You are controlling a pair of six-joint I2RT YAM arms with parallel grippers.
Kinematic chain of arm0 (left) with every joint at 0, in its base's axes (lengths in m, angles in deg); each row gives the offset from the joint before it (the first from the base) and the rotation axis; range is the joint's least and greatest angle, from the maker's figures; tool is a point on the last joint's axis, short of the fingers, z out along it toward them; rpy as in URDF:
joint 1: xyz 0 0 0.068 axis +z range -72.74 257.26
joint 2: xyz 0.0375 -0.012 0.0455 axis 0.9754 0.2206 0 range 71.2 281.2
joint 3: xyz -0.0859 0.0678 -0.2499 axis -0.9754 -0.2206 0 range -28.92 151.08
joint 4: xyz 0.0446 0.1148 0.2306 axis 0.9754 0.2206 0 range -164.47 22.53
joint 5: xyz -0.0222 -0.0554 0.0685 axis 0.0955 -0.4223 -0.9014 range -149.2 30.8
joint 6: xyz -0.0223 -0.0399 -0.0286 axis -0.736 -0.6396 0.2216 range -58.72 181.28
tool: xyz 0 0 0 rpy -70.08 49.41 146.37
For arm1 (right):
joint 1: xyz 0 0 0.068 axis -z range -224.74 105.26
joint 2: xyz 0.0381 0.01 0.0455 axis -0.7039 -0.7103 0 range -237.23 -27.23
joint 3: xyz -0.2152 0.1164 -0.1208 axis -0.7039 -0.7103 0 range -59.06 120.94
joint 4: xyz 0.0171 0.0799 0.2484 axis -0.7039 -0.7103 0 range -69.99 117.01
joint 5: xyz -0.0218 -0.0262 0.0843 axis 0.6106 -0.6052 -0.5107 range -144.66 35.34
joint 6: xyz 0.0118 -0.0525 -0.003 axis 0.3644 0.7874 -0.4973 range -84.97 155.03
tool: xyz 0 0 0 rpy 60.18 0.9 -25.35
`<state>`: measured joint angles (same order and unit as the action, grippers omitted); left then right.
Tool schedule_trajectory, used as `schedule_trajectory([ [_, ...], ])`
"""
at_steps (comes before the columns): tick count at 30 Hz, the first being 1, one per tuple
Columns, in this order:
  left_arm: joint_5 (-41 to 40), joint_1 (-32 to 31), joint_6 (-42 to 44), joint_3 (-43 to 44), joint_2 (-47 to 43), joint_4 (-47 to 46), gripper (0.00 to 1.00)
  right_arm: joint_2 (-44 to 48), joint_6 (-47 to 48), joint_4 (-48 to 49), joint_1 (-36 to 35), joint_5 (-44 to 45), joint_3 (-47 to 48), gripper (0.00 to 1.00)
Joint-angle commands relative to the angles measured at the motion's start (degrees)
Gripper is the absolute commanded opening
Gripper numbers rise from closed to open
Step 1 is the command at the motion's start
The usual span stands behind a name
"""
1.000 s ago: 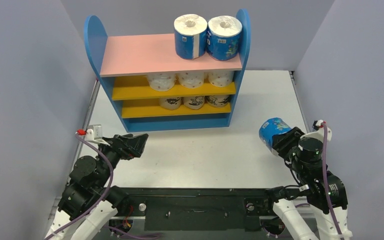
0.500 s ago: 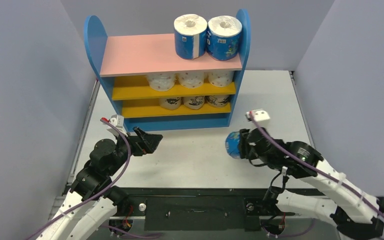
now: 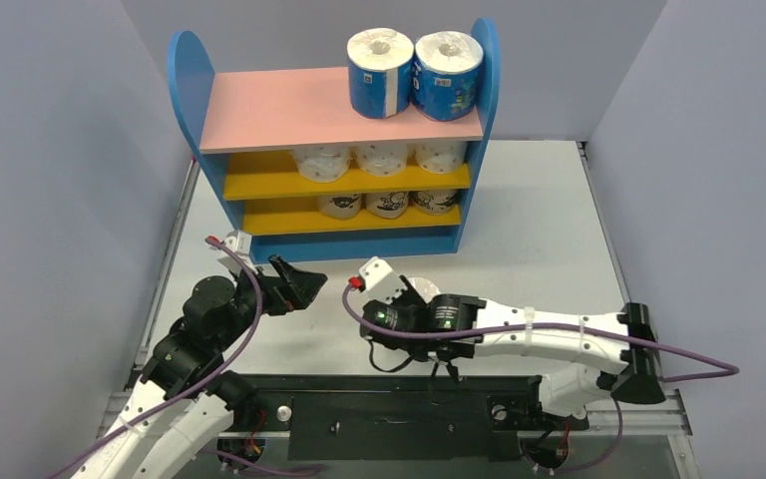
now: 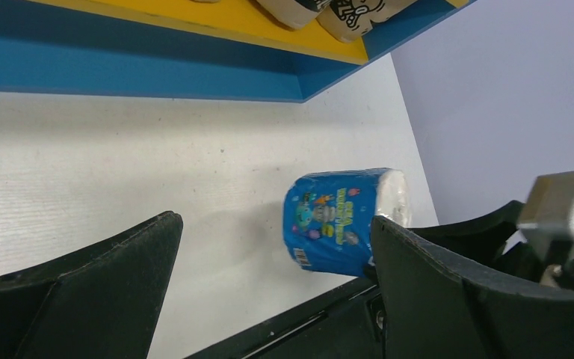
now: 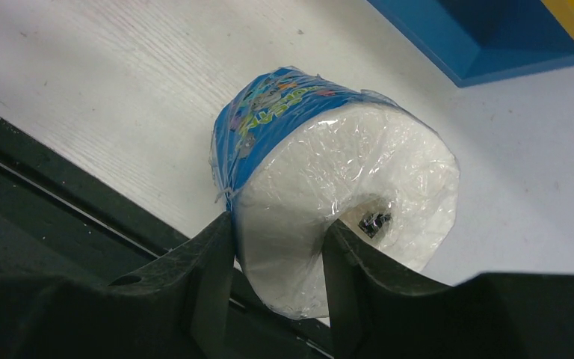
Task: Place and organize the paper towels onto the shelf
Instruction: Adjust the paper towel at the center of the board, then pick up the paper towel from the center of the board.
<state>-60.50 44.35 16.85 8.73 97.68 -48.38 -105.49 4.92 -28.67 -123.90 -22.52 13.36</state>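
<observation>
White grained table [image 3: 519, 200], boxed by pale walls [image 3: 50, 150] left, right and far. At the far side, shelf [image 3: 190, 70]: 2 blue rolls [image 3: 414, 75] on top at the right end, 3 dotted rolls [image 3: 381, 157] and 3 cartoon rolls [image 3: 389, 203] on the boards below. Near centre, right gripper [image 5: 276, 239] clamped on a 3rd blue roll [image 5: 329, 164], 1 finger outside the wrap, the other by the core. Just left of it, left gripper [image 3: 299, 284] spread wide, holding nothing. From above, held roll mostly hidden; plain in both wrist views.

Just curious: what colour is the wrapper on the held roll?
The roll is blue with cartoon print; left wrist view shows it best.
</observation>
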Motion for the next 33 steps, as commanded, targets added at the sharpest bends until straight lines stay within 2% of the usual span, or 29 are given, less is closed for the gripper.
schedule_trajectory([
  [1, 1.3, -0.21, -0.86, 1.1, 1.31, 1.9, 0.96, -4.7, 7.54, 9.5, -0.85, -2.14, 1.58, 0.07],
  [7, 0.62, -0.2, -1.02, 0.12, 2.6, 5.7, 0.96, -11.55, 10.51, 12.67, -2.0, -6.52, 1.16, 0.1],
  [13, -0.57, -0.22, -1.09, -0.2, 4.63, 7.68, 0.96, -15.84, 11.19, 14.03, -2.7, -7.91, 0.35, 0.22],
  [17, -1.22, -0.29, -0.93, -0.2, 6.28, 8.3, 0.96, -16.67, 10.92, 14.45, -2.92, -8.12, 0.55, 0.38],
  [20, -1.56, -0.55, -0.51, 0.28, 7.45, 8.35, 0.96, -16.03, 10.44, 13.7, -3.5, -7.47, 1.25, 0.57],
  [21, -1.62, -0.65, -0.41, 0.43, 7.76, 8.41, 0.96, -15.55, 9.92, 13.38, -3.66, -7.03, 1.72, 0.6],
  [25, -2.44, -2.49, -0.03, 1.77, 10.51, 8.23, 0.96, -8.95, 7.91, 12.24, -4.71, -6.32, 1.91, 0.79],
  [27, -3.02, -4.3, -0.35, 2.27, 11.87, 7.68, 0.96, -4.34, 6.04, 11.98, -4.89, -4.95, 0.94, 0.81],
  [30, -5.09, -9.86, -2.09, 2.61, 13.79, 6.33, 0.96, 3.23, 0.93, 13.03, -4.52, 1.73, -4.05, 0.81],
  [33, -9.03, -16.02, -4.03, 3.32, 17.48, 4.98, 0.96, 15.89, -4.44, 16.07, -2.12, 6.45, -11.12, 0.81],
])
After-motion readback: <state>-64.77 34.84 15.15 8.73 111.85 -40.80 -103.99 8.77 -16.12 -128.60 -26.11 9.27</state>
